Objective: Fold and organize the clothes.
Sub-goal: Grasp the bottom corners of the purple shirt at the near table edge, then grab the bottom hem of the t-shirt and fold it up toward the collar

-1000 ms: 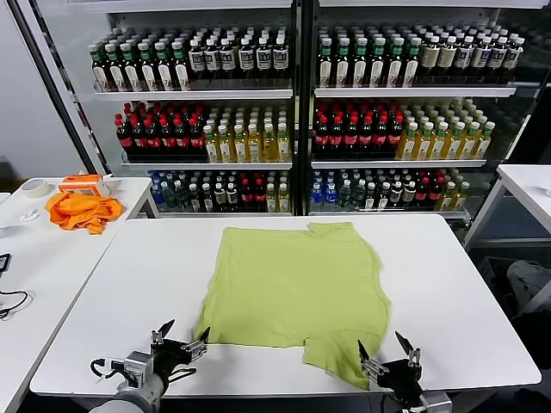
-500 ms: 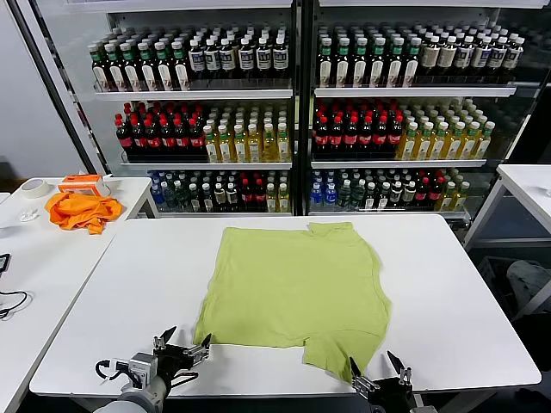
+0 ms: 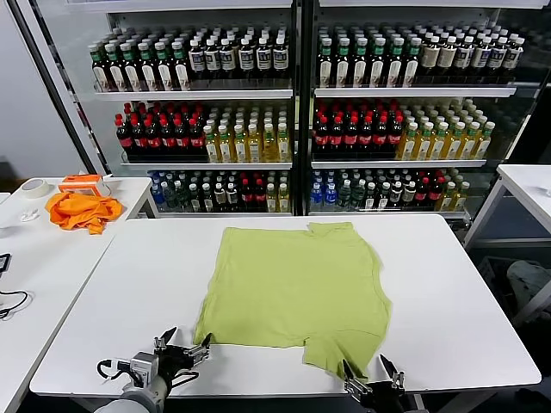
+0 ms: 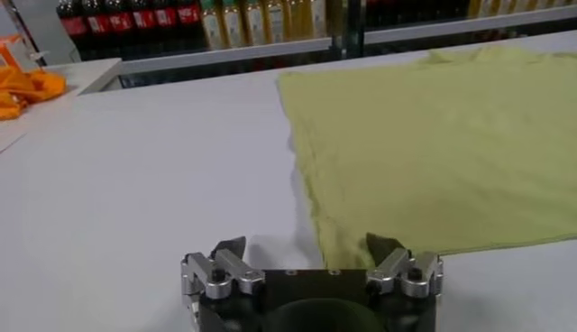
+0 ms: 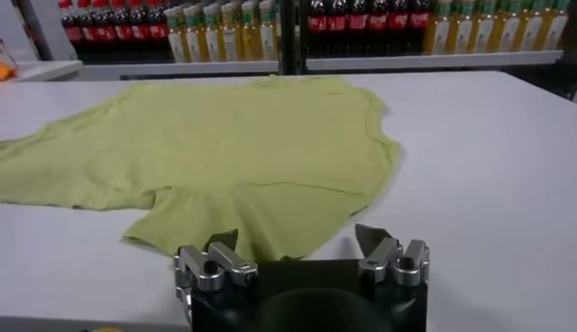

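A white tabletop stands in front of tall shelves packed with rows of bottled drinks. The landmark here is a lime yellow-green T-shirt, lying flat and spread out near the middle of the tabletop, its neck opening toward the right and its lower edge toward the left.

Far to the left of the T-shirt, on a separate side table, lies a crumpled bright orange cloth, with a roll of tape just beyond it.

The left tool hovers at the near edge of the tabletop, just beside the T-shirt's near left corner. Its two fingers stand spread apart, released and holding nothing. In the left wrist view the left tool is low over the tabletop, the T-shirt's corner just ahead of it.

To the right, the right tool sits at the T-shirt's near right corner, where a sleeve flap hangs toward the tabletop's edge. Its fingers are apart, one on either side of the cloth's edge, not clenched on it. In the right wrist view the right tool has the T-shirt's near sleeve directly before it.
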